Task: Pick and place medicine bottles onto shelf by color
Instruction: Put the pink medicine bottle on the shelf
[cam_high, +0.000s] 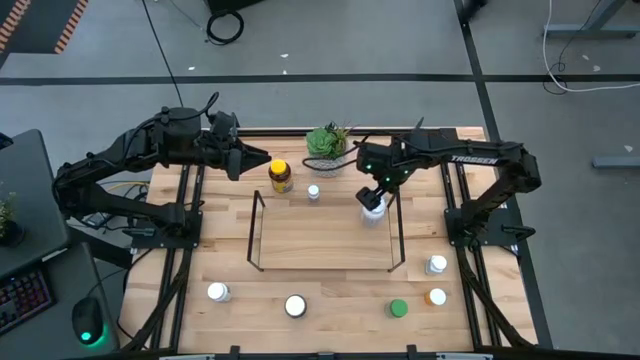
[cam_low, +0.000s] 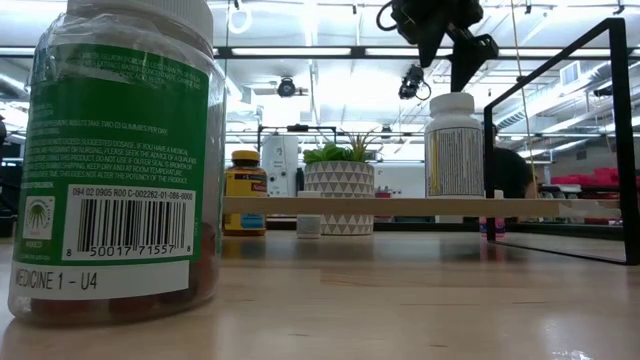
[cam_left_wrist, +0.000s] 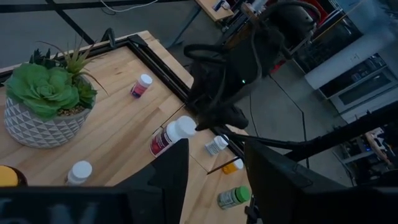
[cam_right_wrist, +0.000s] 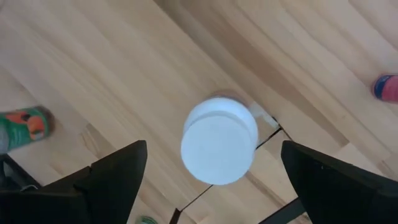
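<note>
Now, starting big: the bench (cam_high: 330, 300) is carrying everything, and the wire shelf (cam_high: 325, 268) is sitting in its middle, its wooden floor mostly bare. The one thing it is holding is a white bottle (cam_high: 372, 204), standing upright at the far right corner, right by the black wire edge. The right claw (cam_high: 377, 189) is hanging directly above that bottle's cap with its fingers spread wide on either side and touching nothing, so I judge this bottle to be set down and let go.

Over by the far left side of the shelf, the left claw (cam_high: 262, 160) is hovering level with its fingers part-way apart and nothing between them, pointing toward the amber bottle (cam_high: 281, 175) with the yellow cap, probably its next pick.

The potted plant (cam_high: 327, 145) is sitting at the back of the bench, with a small white bottle (cam_high: 313, 192) in front of it, just outside the shelf. Near the front edge, more bottles are waiting: two white ones at left and centre, then a green-capped one (cam_high: 398, 308), an orange-capped one (cam_high: 437, 297) and another white one (cam_high: 437, 264) at right.
</note>
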